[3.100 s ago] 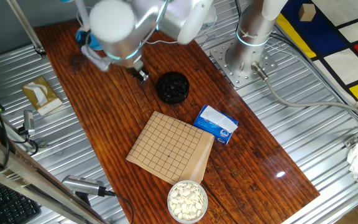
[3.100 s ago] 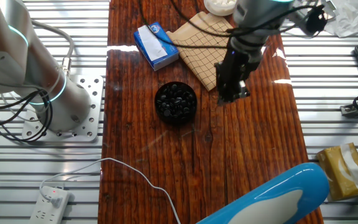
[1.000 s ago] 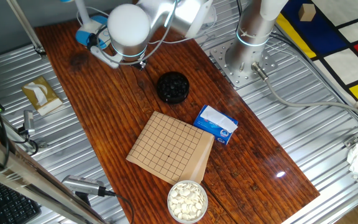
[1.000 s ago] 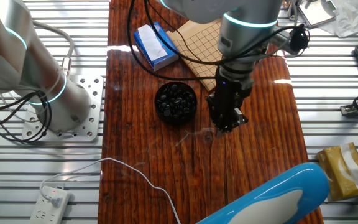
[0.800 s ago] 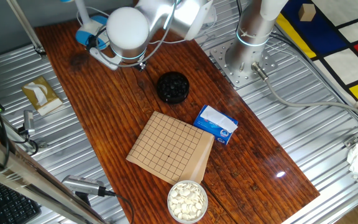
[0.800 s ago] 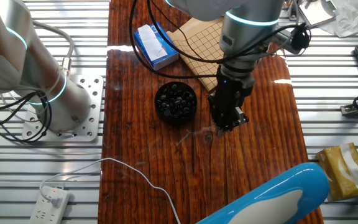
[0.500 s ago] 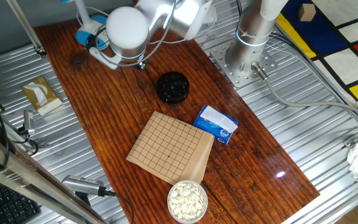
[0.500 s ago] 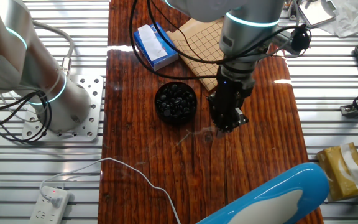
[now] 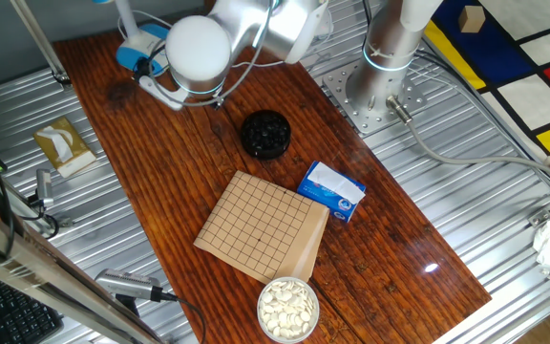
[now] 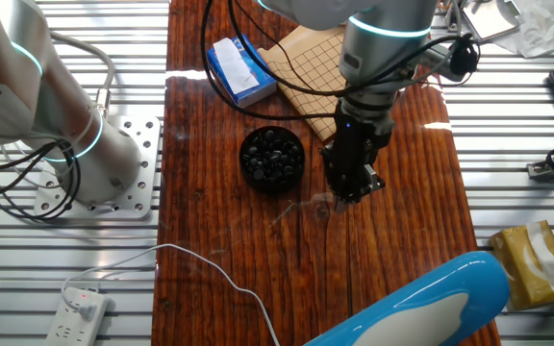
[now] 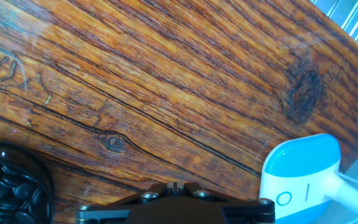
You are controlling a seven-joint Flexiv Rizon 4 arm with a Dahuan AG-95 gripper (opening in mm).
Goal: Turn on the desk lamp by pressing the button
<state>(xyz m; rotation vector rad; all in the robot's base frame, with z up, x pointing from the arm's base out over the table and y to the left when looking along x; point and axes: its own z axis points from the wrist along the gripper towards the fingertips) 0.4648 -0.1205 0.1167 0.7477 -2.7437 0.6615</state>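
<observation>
The desk lamp shows in the hand view as a rounded light-blue and white base (image 11: pixel 301 172) at the lower right, with a round ring button (image 11: pixel 284 198) on it and a white cord (image 11: pixel 353 190) leading off right. In one fixed view its blue base (image 9: pixel 132 54) peeks out behind the arm at the table's far corner. In the other fixed view the lamp (image 10: pixel 421 306) fills the bottom edge. My gripper (image 11: pixel 174 185) is shut and empty, its fingertips touching. It hangs over bare wood, left of the lamp and apart from it (image 10: pixel 349 197) (image 9: pixel 218 99).
A black bowl of dark stones (image 10: pixel 272 158) (image 11: pixel 8 186) sits close beside the gripper. A grid board (image 9: pixel 261 225), a blue-and-white packet (image 9: pixel 332 191) and a bowl of white stones (image 9: pixel 287 308) lie farther down the table. A thin white cord (image 10: pixel 210 264) runs to a power strip (image 10: pixel 75 312).
Since about three seconds ago the gripper has moved across the table towards the lamp's end. Over the last second it has barely moved. The fingers stay shut.
</observation>
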